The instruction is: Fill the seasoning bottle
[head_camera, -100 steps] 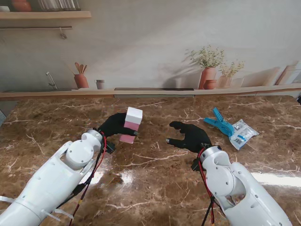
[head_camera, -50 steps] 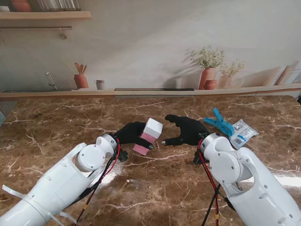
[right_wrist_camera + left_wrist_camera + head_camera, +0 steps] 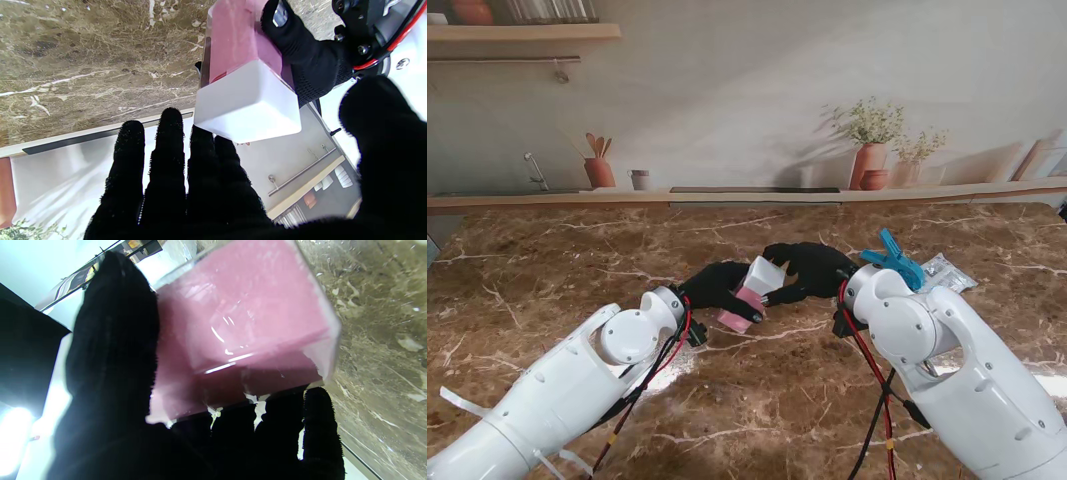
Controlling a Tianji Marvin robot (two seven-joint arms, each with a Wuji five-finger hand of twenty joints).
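Left hand clamped round seasoning bottle, held tilted above table mid-scene. Right hand fingers spread, nothing in it, at white cap. Clear rigid plastic, looks light, probably slick. Grip flat sides, pinch cap edges.

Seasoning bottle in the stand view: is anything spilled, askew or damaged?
Nothing spilled or broken. The seasoning bottle is tilted in the left hand, off the table, white cap on, toward the right hand. That looks deliberate, not a fault.
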